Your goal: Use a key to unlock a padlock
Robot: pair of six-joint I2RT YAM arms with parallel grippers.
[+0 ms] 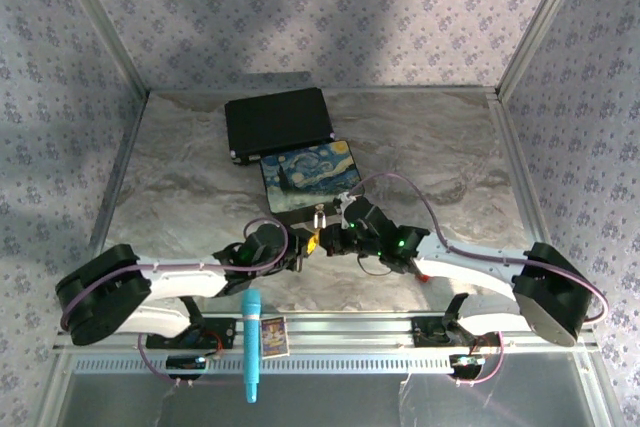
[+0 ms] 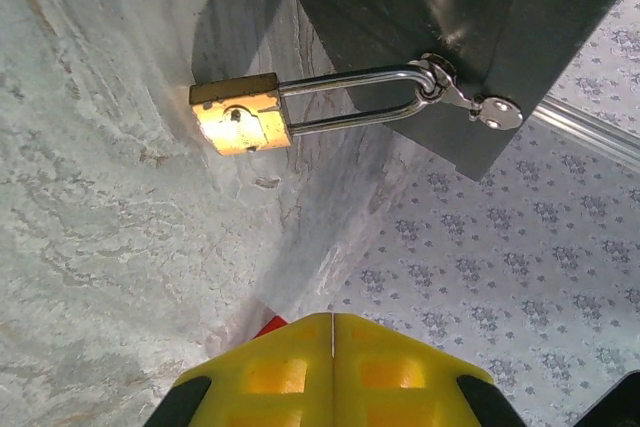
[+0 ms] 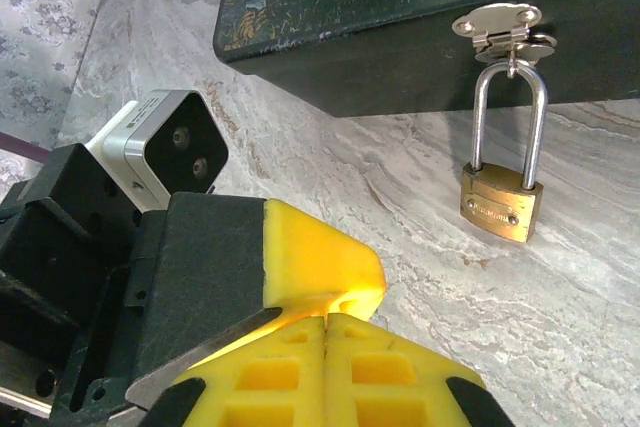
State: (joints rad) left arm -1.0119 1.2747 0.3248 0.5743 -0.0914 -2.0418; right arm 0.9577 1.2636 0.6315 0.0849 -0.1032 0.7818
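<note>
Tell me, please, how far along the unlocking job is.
Nothing looks done yet: the padlock hangs closed from the latch on the box. In hand: the left gripper and right gripper are both shut, tips close together near the box; I cannot make out the key. Left: fit the key, turn it and open the padlock.

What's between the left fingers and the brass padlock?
Left wrist view: bare grey marbled tabletop from the yellow left fingers to the small brass padlock, save a red sliver at their tips.
</note>
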